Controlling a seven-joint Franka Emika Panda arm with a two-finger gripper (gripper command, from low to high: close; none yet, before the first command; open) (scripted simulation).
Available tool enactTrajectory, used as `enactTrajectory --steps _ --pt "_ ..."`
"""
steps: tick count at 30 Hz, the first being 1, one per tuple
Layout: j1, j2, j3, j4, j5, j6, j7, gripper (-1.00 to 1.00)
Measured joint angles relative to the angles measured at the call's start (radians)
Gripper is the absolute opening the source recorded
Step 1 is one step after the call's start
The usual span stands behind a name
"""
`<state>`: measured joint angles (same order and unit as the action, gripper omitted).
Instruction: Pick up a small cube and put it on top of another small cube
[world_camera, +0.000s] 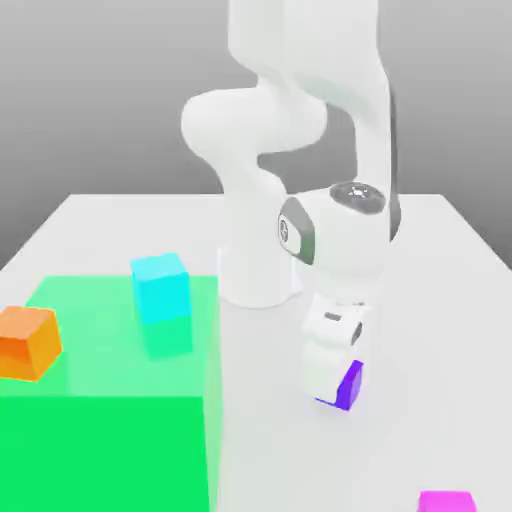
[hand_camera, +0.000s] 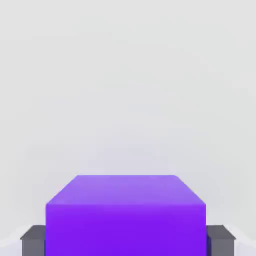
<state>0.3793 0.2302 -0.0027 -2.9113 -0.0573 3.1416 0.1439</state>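
The purple cube (hand_camera: 125, 215) sat clamped between my pincer (world_camera: 340, 385) fingers (hand_camera: 33, 240), low over the white table (world_camera: 440, 330). In the exterior view, a cyan cube (world_camera: 161, 288) lay toward ten o'clock from it, a magenta cube (world_camera: 446, 502) toward four.

My bench is a pale grey-white table (world_camera: 440, 300) under even, soft light. Behind its far edge I see a plain grey backdrop (world_camera: 90, 80), lighter higher up. A glossy green block (world_camera: 100, 440) sits on the table toward the exterior view's left.
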Motion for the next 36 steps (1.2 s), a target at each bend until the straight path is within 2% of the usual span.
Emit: enactTrajectory --steps 4,9,18,36 --pt "0.0 -0.014 0.0 -0.001 -0.003 -0.012 0.004 -1.0" --pt "-0.007 -0.115 0.012 -0.011 -0.002 -0.098 0.009 -1.0" --pt "-0.011 -0.302 0.021 -0.046 0.057 -0.257 -0.037 -1.0" --pt "-0.366 -0.613 -0.126 0.415 -0.002 -1.023 0.467 -1.0"
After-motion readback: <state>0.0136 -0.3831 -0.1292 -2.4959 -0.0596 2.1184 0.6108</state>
